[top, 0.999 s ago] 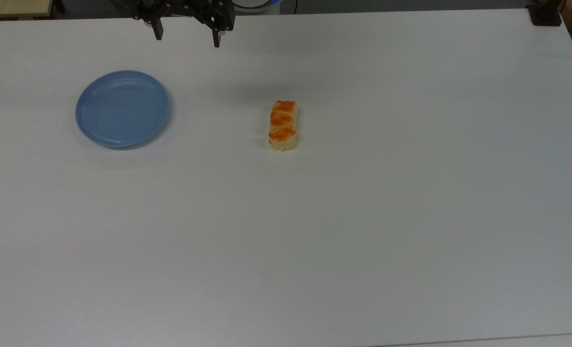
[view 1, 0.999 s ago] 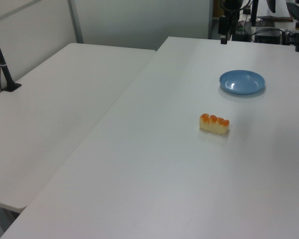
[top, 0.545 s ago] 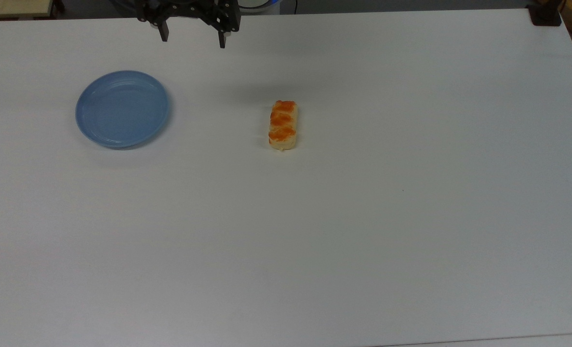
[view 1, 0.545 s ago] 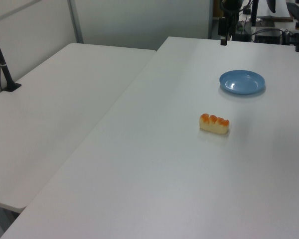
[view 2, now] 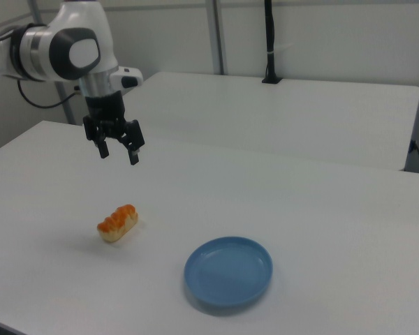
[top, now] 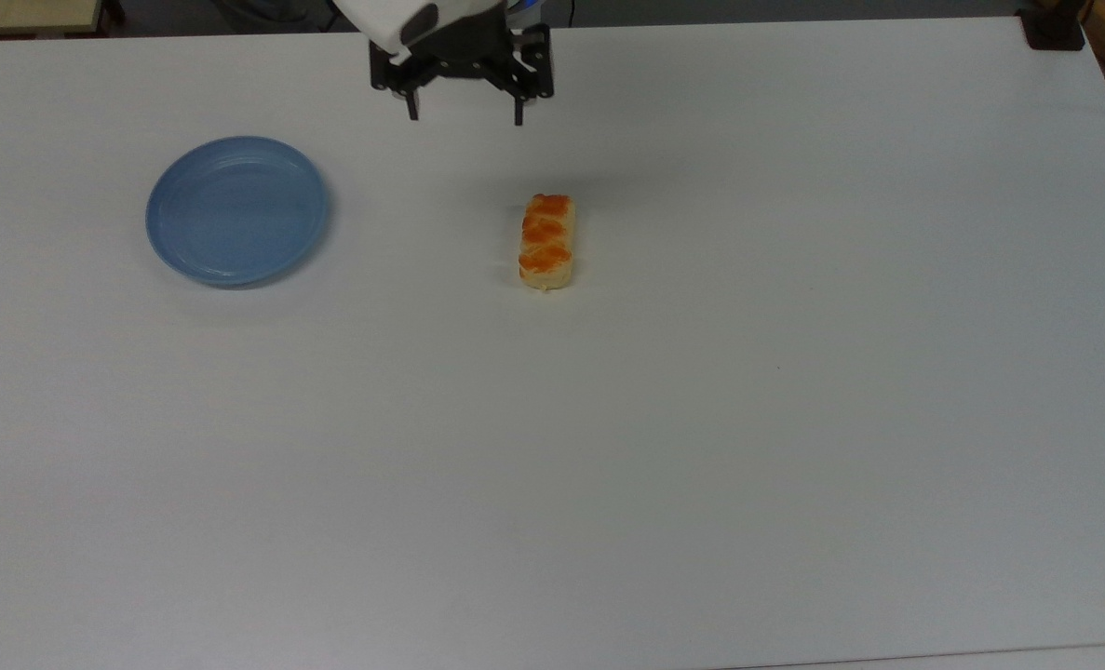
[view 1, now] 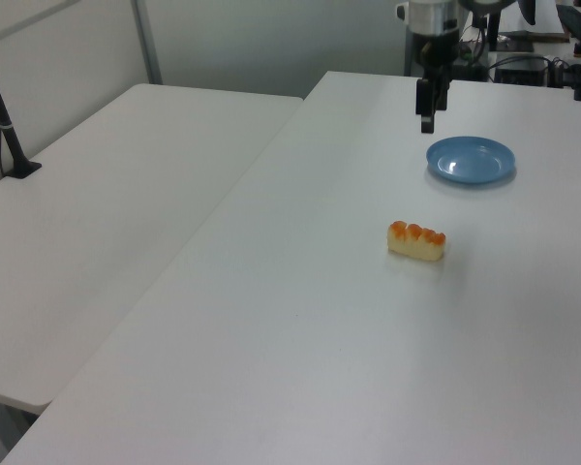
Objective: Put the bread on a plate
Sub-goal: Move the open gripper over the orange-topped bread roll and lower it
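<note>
White table (top: 794, 419), no labels or writing readable anywhere. Gripper (top: 464, 118) hangs above the table w/ fingers spread, nothing in it. Blue plate (top: 235, 211) sits well apart from gripper, toward the top view's left, bare inside. Bread (top: 546, 240) lies flat on table near the gripper, just below and to the top view's right of it, not touching.
</note>
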`<action>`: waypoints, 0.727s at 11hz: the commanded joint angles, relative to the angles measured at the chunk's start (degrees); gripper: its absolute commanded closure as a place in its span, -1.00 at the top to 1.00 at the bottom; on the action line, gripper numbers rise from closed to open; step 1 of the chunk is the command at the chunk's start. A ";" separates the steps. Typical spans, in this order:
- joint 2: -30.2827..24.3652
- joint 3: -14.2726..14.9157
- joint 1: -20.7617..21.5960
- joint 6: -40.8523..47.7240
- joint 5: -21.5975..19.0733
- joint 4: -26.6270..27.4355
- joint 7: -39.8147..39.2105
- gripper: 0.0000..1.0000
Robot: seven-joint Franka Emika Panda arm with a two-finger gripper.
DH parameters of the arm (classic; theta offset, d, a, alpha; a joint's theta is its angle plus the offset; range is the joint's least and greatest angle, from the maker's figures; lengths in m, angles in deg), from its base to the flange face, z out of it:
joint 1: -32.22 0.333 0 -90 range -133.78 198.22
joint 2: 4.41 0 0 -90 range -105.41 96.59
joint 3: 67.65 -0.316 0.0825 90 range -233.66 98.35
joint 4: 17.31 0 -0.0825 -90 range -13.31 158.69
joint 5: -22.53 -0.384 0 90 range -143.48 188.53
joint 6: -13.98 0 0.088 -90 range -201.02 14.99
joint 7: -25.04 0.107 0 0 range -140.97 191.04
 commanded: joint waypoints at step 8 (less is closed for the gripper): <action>8.50 -6.49 1.43 -18.68 6.95 11.61 11.20 1.00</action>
